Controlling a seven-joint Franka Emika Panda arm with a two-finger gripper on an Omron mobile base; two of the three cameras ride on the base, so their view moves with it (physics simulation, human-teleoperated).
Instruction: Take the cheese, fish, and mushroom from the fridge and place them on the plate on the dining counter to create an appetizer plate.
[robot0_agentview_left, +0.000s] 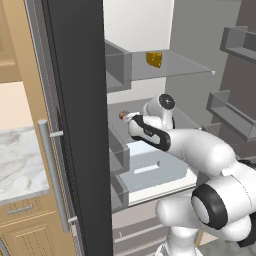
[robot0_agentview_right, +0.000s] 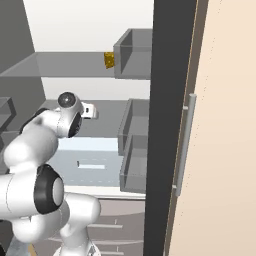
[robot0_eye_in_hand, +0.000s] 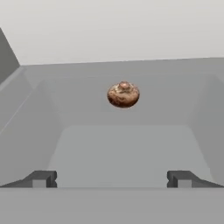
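Yellow cheese (robot0_agentview_left: 154, 60) sits on the upper glass shelf of the open fridge (robot0_agentview_left: 75, 125) in the left base view, while the white arm reaches onto the shelf below, where a small brown speck beside the wrist is probably the mushroom (robot0_agentview_left: 122, 115). From the right base view the cheese (robot0_agentview_right: 109, 60) shows at the shelf's edge above the arm. Along the hand view the gripper (robot0_eye_in_hand: 113, 178) stands wide open and empty, with the mushroom (robot0_eye_in_hand: 123, 94) ahead between its fingertips (robot0_eye_in_hand: 41, 178), well apart from them.
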